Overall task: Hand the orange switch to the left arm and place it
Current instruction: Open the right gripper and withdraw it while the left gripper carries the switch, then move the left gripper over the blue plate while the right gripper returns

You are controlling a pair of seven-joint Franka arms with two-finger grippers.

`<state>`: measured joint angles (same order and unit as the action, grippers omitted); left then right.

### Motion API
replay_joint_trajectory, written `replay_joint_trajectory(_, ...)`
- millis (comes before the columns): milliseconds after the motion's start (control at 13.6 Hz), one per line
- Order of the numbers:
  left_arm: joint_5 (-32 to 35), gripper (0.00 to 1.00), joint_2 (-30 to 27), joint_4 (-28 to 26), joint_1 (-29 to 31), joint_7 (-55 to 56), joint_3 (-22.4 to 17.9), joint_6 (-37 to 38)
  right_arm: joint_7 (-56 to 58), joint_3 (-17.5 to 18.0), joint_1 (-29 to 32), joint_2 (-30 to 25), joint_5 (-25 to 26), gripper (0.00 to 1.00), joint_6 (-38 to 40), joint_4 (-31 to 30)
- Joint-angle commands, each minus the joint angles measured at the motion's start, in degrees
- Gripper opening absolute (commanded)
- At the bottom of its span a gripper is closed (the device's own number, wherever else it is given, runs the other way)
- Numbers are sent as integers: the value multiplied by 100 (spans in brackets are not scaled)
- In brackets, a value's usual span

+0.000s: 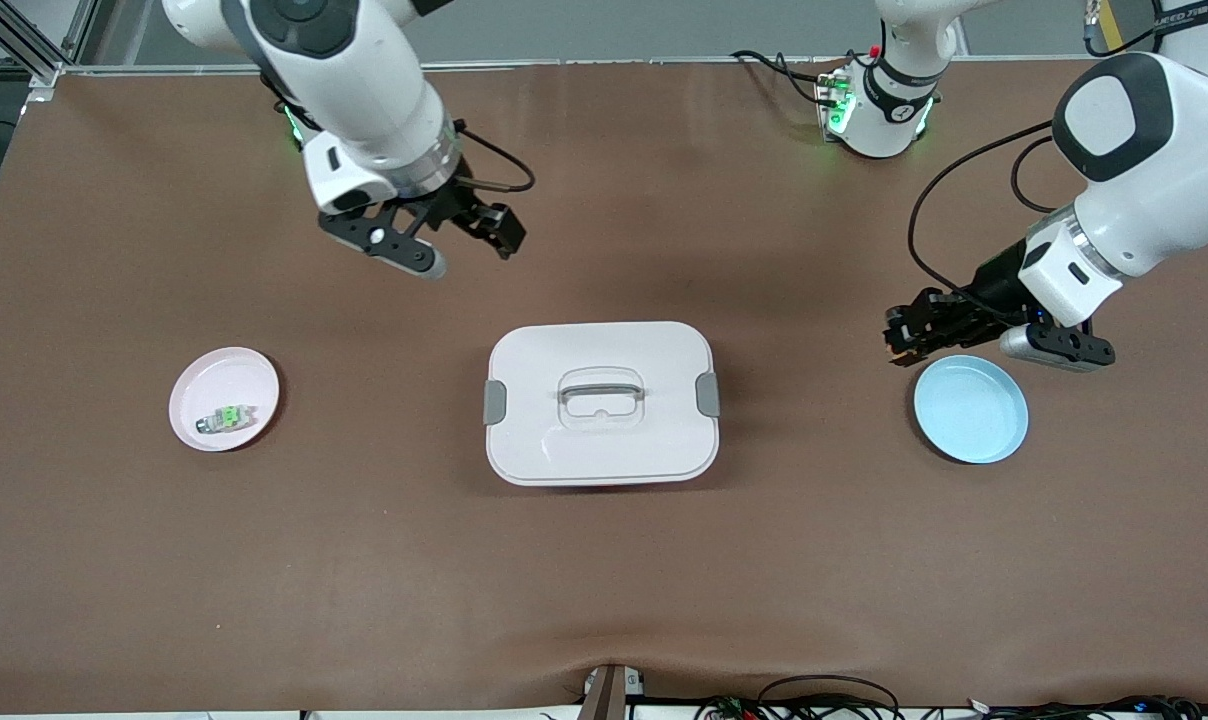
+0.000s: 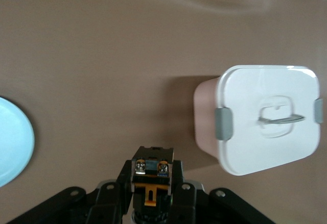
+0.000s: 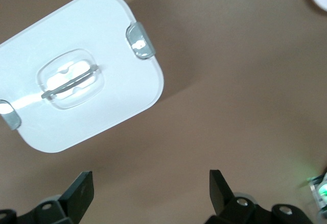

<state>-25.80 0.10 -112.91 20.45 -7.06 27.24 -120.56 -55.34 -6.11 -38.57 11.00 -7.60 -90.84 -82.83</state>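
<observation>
Pinching the orange switch, a small black block with two metal screws and an orange tab, the left gripper hangs high above the worktop, between the blue plate and the white box. Over bare worktop, the right gripper hangs with fingers spread, near the white box.

We see a brown surface filling nearly the whole front view. At its centre sits the white box. A pink plate lies at mid-height toward the frame's left edge, and a blue plate lies toward its right edge.
</observation>
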Motion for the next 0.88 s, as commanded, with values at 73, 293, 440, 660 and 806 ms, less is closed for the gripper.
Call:
replay_joint_trajectory(73,295,0,25,50,476,-830,53,392,1128,75,533,-247,364,100,268,-127)
replay_joint_trajectory(293,899,0,244,50,714,-1472,53,402,2059,75,1052,-484,452,100,269,-399)
replay_joint_trajectory(440,1321,0,419,68,872,-1789,53,402,2368,75,1290,-678,566,100,269,-601)
replay_joint_trajectory(660,1866,0,674,147,977,-2229,53,393,2528,75,1465,-845,857,100,216,-831)
replay_joint_trajectory(806,2122,0,885,261,1048,-2666,53,393,2886,84,1711,-854,857,100,225,-840)
